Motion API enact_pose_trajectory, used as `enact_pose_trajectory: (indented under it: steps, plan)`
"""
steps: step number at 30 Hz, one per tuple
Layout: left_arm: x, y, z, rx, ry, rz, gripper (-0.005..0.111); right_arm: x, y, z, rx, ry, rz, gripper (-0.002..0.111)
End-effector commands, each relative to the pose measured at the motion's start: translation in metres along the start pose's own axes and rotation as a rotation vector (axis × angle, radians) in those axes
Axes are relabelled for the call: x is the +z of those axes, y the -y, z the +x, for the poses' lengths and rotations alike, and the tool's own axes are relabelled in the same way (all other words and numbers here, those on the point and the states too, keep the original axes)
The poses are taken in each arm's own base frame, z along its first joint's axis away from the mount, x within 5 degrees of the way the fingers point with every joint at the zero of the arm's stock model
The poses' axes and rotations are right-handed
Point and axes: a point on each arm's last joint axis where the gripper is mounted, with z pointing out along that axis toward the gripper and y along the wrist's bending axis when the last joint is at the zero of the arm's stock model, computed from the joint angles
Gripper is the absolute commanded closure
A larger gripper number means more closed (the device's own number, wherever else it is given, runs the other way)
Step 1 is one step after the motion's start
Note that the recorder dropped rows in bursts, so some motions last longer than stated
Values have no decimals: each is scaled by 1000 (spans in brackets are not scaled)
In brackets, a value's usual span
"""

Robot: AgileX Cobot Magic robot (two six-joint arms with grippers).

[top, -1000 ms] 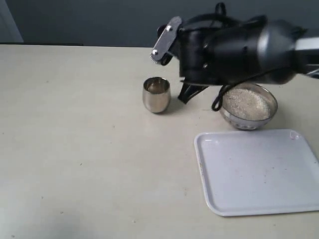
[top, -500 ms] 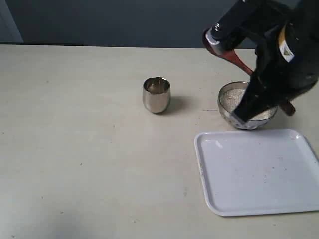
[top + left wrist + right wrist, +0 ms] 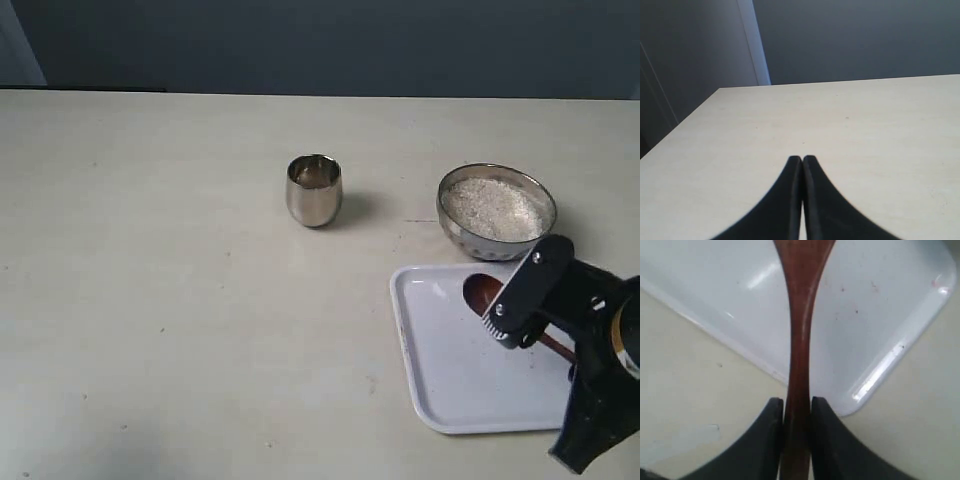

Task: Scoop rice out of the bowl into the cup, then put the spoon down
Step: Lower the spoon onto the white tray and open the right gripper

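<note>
The right gripper, lately above the wide shiny steel bowl of white rice, now clamps the slender red-brown wooden spoon low over the white tray; only the set-down likely remains; the left gripper is closed, empty.

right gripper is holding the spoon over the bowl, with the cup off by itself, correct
No. The right gripper holds the spoon over the white tray, not the bowl, as the exterior view shows. The cup does stand by itself.
</note>
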Motion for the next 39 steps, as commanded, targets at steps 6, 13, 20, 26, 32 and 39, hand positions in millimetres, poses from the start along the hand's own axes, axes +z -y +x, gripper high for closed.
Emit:
enact_pose_trajectory:
  steps: [6,13,20,26,32,39]
  plan:
    - [-1,0,-2,-1,18,3,106,13,9,-2,235,85,138,109]
    - [-1,0,-2,-1,18,3,106,13,6,-8,235,147,103,109]
    - [-1,0,-2,-4,18,4,106,18,3,-8,210,195,88,109]
    - [-1,0,-2,-4,18,4,106,23,2,-7,242,230,105,109]
    - [-1,0,-2,-4,18,4,106,23,1,-8,289,246,76,109]
    - [-1,0,-2,-4,18,4,106,22,-1,-10,293,263,57,97]
